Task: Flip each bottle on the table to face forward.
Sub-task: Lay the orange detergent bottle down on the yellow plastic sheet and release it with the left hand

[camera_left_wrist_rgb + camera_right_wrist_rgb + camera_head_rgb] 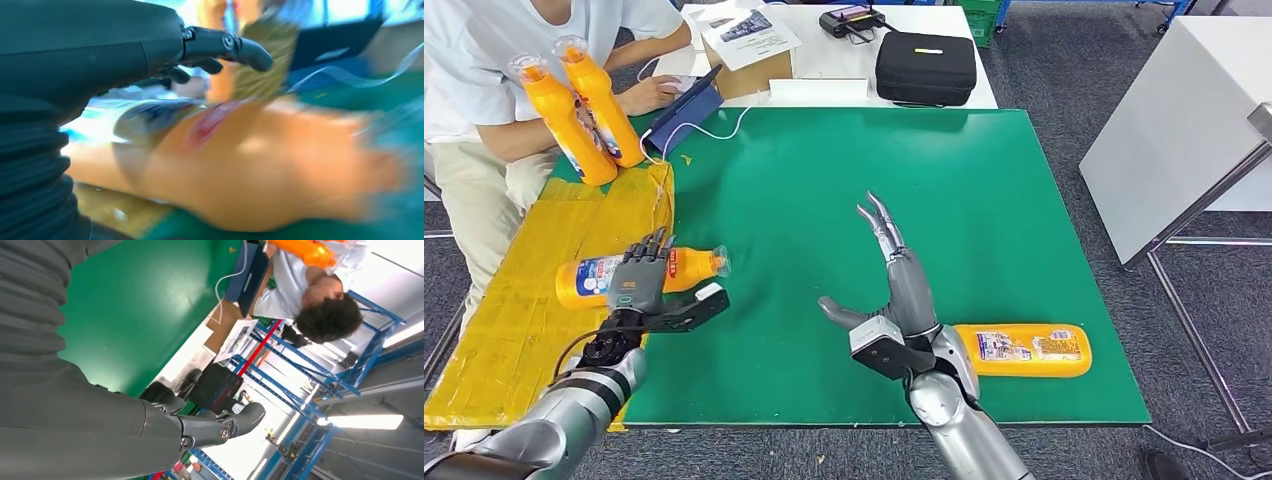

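On the left side of the green surface (924, 180), where the green mat meets a yellow plastic sheet (514, 320), an orange plastic bottle with a white and blue label (686, 266) lies on its side, its cap pointing toward the middle of the mat. The left hand (639, 280) passes open in front of this bottle, not closed around it; the left wrist view is strongly blurred.

Near the front edge of the mat, on the right, a second orange bottle (1024, 350) lies flat, parallel to that edge and just beside it. The right hand (894, 290) is raised above the mat just left of this bottle, fingers stretched and apart, holding nothing.

The wide middle and far part of the mat between the two hands is bare green. At the far left corner a person in a white shirt (484, 60) is behind two upright orange bottles (579, 105), next to a blue tablet (686, 110).
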{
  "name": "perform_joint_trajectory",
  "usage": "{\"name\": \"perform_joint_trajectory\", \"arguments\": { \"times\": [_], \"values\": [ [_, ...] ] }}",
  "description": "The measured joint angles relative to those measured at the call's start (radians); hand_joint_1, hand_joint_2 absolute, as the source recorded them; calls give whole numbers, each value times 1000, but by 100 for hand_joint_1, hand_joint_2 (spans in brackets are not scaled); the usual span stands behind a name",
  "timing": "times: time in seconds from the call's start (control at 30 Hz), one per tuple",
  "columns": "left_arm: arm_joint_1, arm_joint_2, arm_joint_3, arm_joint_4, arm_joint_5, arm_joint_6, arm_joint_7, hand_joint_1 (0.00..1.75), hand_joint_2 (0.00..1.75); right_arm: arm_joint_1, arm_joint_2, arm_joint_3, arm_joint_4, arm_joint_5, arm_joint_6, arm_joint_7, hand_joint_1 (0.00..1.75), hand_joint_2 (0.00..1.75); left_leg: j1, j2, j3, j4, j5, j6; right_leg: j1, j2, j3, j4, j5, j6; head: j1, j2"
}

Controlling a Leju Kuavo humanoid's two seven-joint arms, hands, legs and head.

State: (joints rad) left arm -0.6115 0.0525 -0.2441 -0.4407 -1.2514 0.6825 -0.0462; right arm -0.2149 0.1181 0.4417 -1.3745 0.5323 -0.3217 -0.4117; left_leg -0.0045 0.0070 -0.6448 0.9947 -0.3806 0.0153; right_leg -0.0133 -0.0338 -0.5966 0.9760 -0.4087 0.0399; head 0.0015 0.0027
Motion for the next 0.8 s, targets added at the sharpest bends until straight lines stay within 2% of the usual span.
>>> {"name": "perform_joint_trajectory", "arguments": {
  "times": [0.07,0.17,0.23,0.37,0.5,0.63,0.8],
  "values": [
    [50,-27,67,-80,91,14,-159,0,175,10,-10,-1,0,42,-10,18,0,175,-1,0,0,0,0,0,-1,0,0,0,0,0,0,0],
    [144,-80,167,-248,345,-1,-407,0,175,32,-40,-1,-1,151,-22,59,0,175,-1,0,-1,0,-2,1,-1,0,-1,0,0,0,0,0],
    [218,-105,191,-388,492,-33,-471,0,175,51,-68,-1,-4,229,-24,84,0,175,-2,1,-1,0,-3,1,-1,0,-1,-1,0,0,0,0],
    [349,-126,195,-651,653,-118,-495,0,175,90,-135,-3,-25,339,-9,127,0,175,-1,1,-1,0,-4,1,-1,0,-2,-1,-1,0,0,0],
    [443,-138,195,-842,707,-173,-499,0,175,129,-206,-23,-51,393,16,150,0,175,-1,0,-1,0,-5,1,-1,0,-1,-1,-3,0,0,0],
    [495,-146,184,-952,720,-209,-496,0,175,167,-264,-53,-76,426,47,166,0,175,-1,0,-1,0,-5,1,-1,0,-1,-1,-3,0,0,0],
    [523,-155,158,-1015,721,-241,-491,0,175,206,-320,-98,-90,435,92,181,0,175,-1,-1,-1,0,-5,1,-1,0,-1,-2,-3,0,0,0]
  ]
}}
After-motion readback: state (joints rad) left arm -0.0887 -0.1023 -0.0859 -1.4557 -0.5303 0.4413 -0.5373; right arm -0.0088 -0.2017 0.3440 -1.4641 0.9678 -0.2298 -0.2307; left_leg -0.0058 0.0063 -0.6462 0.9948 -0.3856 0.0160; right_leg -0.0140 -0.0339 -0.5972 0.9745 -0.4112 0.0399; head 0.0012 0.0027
